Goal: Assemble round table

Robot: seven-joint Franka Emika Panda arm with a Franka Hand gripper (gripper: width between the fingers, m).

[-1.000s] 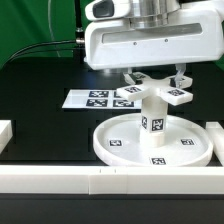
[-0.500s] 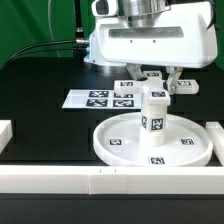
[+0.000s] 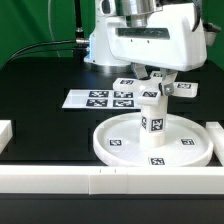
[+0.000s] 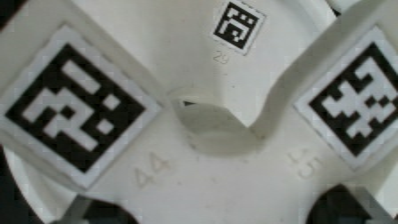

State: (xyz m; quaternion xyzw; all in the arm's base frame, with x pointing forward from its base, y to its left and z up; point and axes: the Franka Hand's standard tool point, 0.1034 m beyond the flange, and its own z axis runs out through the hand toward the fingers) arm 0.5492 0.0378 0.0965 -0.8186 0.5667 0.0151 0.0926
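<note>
Step in hand: the pincer [image 3: 160, 76] holds the cross piece [image 3: 155, 88] atop the leg [image 3: 152, 124] on the disc [image 3: 150, 145]. Next, you seat and turn it squarely.

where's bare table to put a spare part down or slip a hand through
Bare black table lies to the exterior view's left, between the marker board, the round disc and the front border rail. It is crowded on the disc, where the leg stands under the cross-shaped piece and gripper.
</note>
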